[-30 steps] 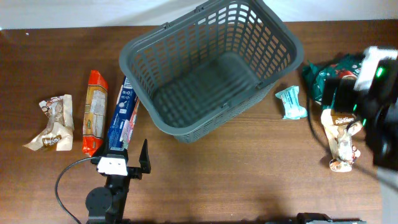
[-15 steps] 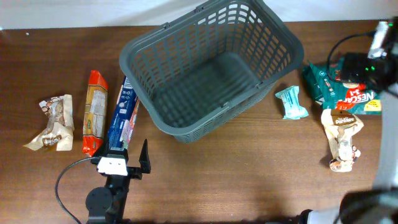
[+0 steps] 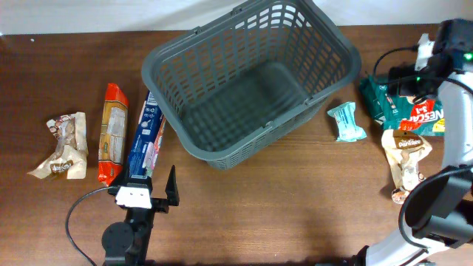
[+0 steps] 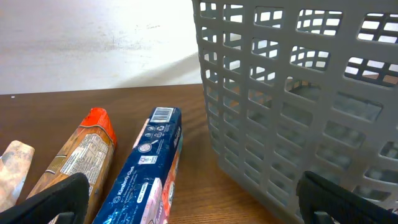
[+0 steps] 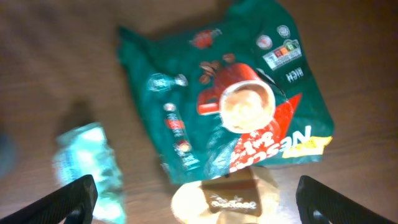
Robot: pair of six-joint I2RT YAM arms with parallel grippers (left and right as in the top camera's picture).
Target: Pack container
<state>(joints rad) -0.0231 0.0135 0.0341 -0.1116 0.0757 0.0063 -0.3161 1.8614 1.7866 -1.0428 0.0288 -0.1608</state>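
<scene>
The dark grey slotted basket (image 3: 251, 81) stands at the table's middle back; its side wall fills the right of the left wrist view (image 4: 298, 99). My left gripper (image 3: 151, 191) is open and empty at the front left, by a blue packet (image 3: 145, 140) (image 4: 146, 168). My right gripper (image 3: 417, 70) is open and empty, high above a green Nescafe packet (image 3: 406, 103) (image 5: 230, 106) at the right. A beige snack packet (image 3: 405, 162) (image 5: 227, 199) and a small teal packet (image 3: 346, 122) (image 5: 84, 158) lie near it.
An orange packet (image 3: 112, 133) (image 4: 78, 155) and a crumpled beige wrapper (image 3: 63, 148) lie left of the blue packet. A white wall rises behind the table's back edge.
My right arm has come down at the far right, over the green packet. The left arm has not moved.
</scene>
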